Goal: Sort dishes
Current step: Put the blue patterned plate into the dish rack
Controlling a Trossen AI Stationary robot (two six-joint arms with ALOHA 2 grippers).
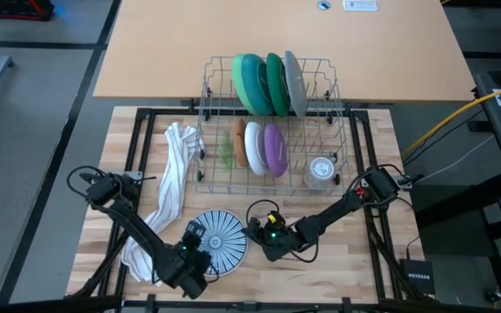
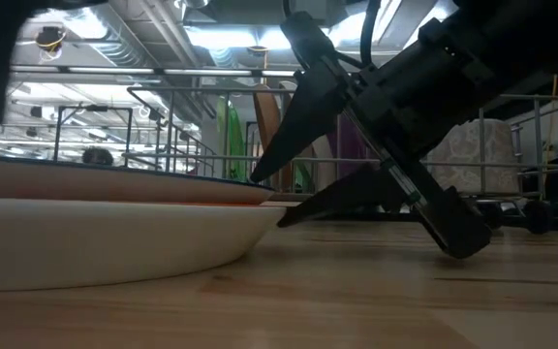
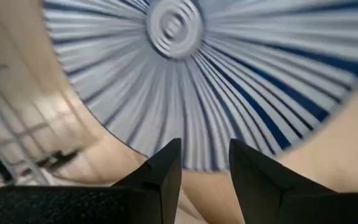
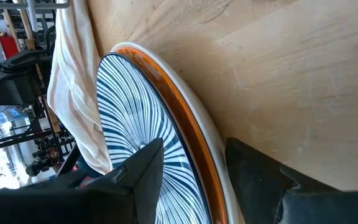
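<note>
The blue-and-white striped plate (image 1: 217,240) lies flat on the wooden table near its front edge; an orange band runs under its rim (image 4: 188,134). My left gripper (image 3: 205,146) is open and points steeply down over the plate's near-left rim (image 3: 204,163). My right gripper (image 4: 194,149) is open at the plate's right rim. One of its fingers (image 4: 148,158) stands over the striped face, the other (image 4: 247,162) outside over the wood. Light green, teal and grey plates (image 1: 272,83) stand in the rack, with orange, white and purple dishes (image 1: 259,146) in front of them. My right gripper comes slanting down from the table's right. Its upper fingertip (image 2: 257,180) stands at the top of the plate's right rim and its lower fingertip (image 2: 281,220) just below the rim, beside the plate's outer wall. Whether either tip touches the plate, I cannot tell.
A wire dish rack (image 1: 337,96) fills the middle of the table, with a clear glass cup (image 1: 322,169) in its right front corner. A white cloth towel (image 1: 174,174) lies left of the rack and reaches down beside the plate. Bare wood lies to the right.
</note>
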